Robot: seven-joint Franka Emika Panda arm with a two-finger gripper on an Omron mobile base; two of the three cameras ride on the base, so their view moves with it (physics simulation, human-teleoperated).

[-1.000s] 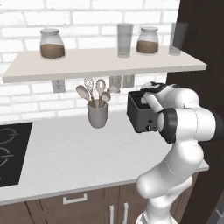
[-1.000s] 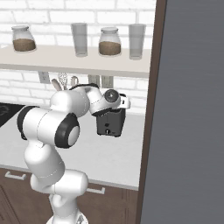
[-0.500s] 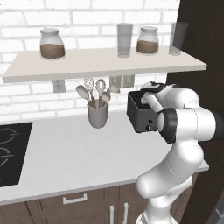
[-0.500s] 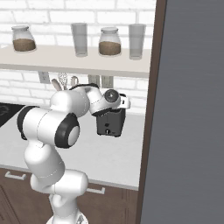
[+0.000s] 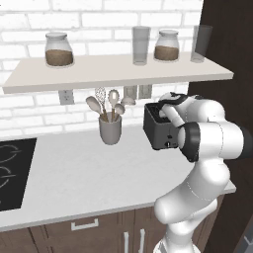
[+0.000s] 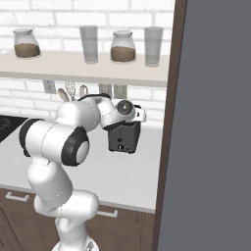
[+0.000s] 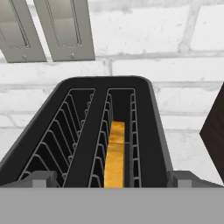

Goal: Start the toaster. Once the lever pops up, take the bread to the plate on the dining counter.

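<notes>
Matt black toaster [image 7: 157,144], wire-lined slots

Toaster [image 5: 157,129]: small dark grey-black box, upright, centre-right of the left base view, centre of the right base view [image 6: 123,138]; pale knobs on its front face. Hand view looks down into it [image 7: 144,131]: two open slots with wire guides. Bread [image 7: 114,158]: in the right-hand slot, standing on edge, yellow-brown crust uppermost, sunk below the slot rim. Left-hand slot holds nothing.
</notes>
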